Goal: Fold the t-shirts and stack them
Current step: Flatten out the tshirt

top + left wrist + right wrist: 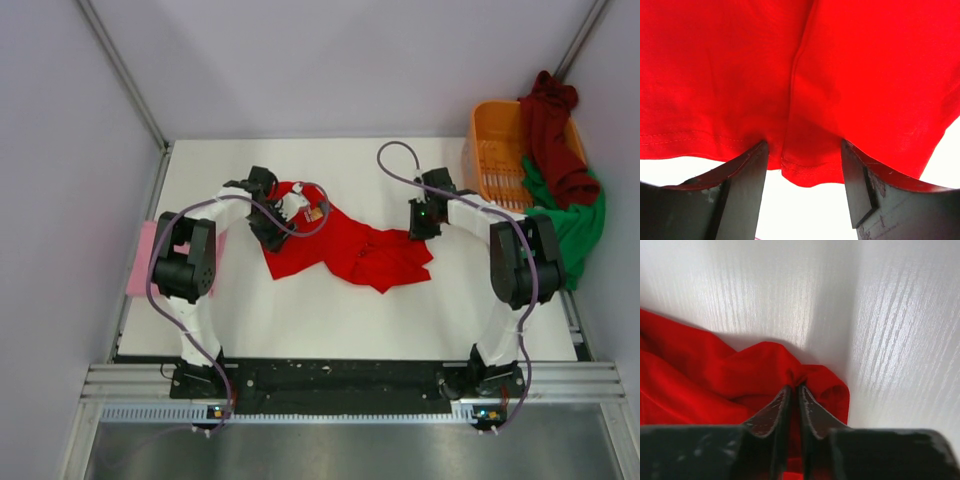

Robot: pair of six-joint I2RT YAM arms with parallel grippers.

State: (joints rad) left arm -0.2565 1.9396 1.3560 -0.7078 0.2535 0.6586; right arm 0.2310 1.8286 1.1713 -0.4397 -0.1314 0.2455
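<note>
Centrally, the red t-shirt lies crumpled on the white table, stretched in a loose band between the two arms. Its chest print, with white lettering, faces up near the left end. Its right part is bunched into folds.

The left end effector sits at the shirt's left end. In the left wrist view its jaws stand wide apart, and a stitched hem with a vertical seam runs across the gap between them. The cloth lies under the fingertips and is not pinched.

The right end effector is at the shirt's right end. In the right wrist view its jaws are drawn almost together, and a small gathered fold of the red cloth is nipped at their tips. The bare table shows behind and to the right of that fold.

Further out, a pink t-shirt lies flat at the table's left edge, partly under the left arm. At the far right corner stands an orange basket. A maroon t-shirt is draped over its right side. A green t-shirt is heaped just beside the basket at the table's right edge, touching the maroon one.
</note>
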